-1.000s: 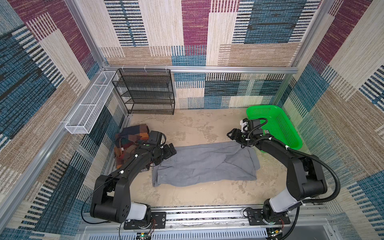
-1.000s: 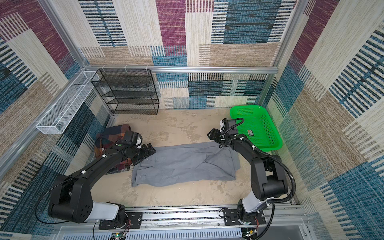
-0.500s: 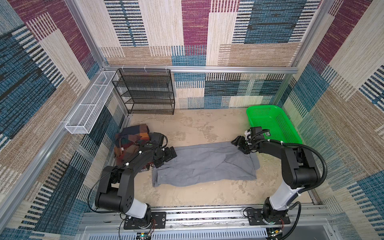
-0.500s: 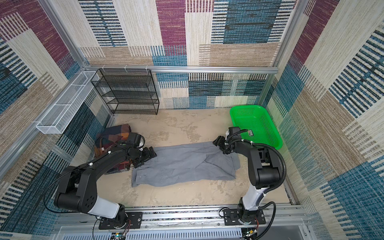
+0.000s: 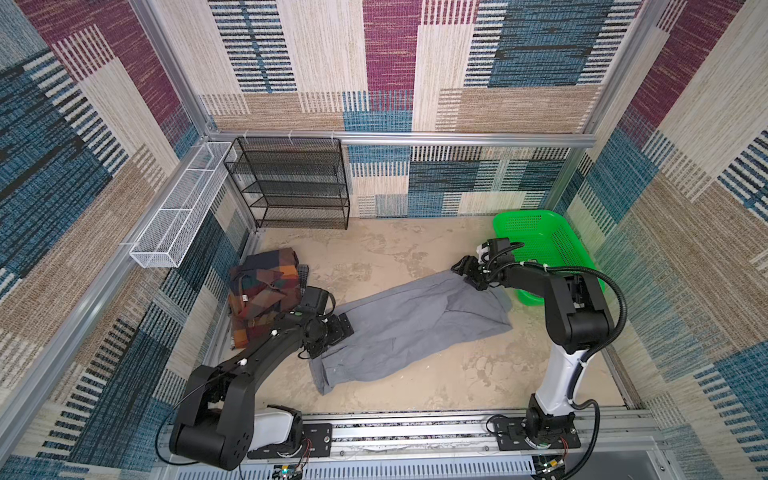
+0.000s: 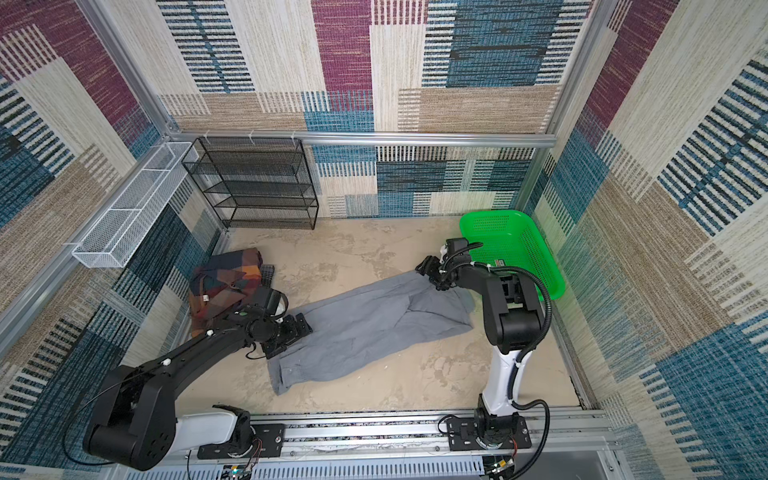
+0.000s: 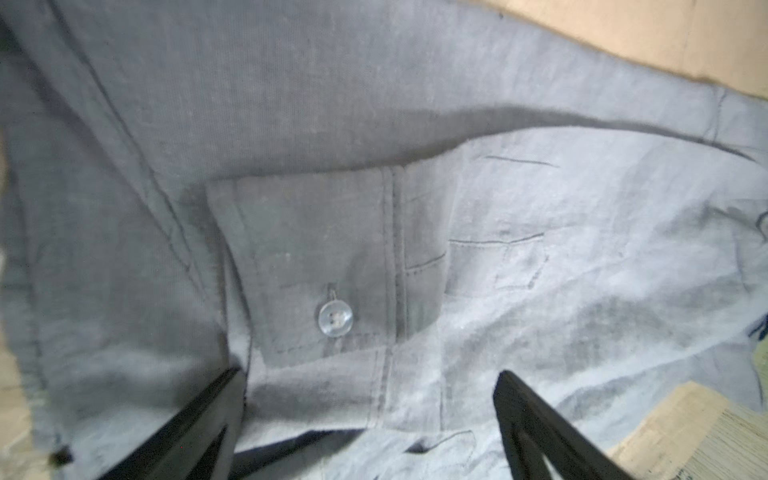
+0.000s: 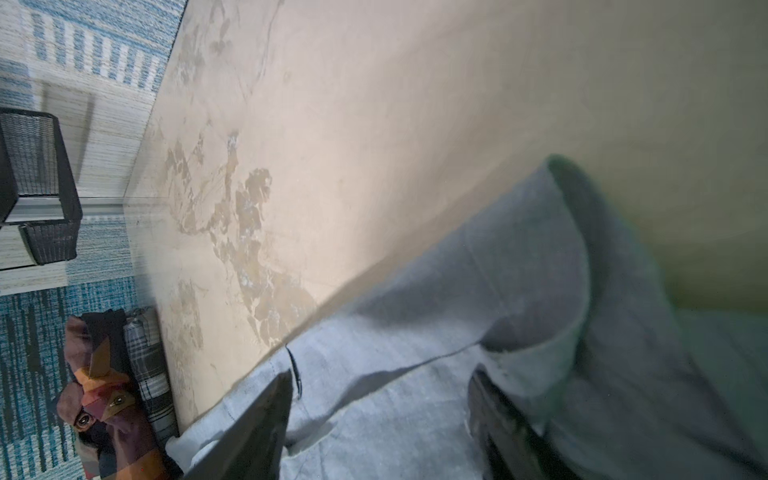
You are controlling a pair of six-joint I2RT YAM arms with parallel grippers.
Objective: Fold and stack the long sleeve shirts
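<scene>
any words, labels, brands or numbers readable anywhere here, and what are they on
No text can be read in any view.
Small label in the green basket: too small to read.
White tag on the plaid shirt: too small to read.
Gray shirt and its button: no print.

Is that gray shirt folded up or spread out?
Spread out, at most partly folded: the gray shirt lies as one long flat strip across the table, a buttoned cuff resting on top of it.
</scene>
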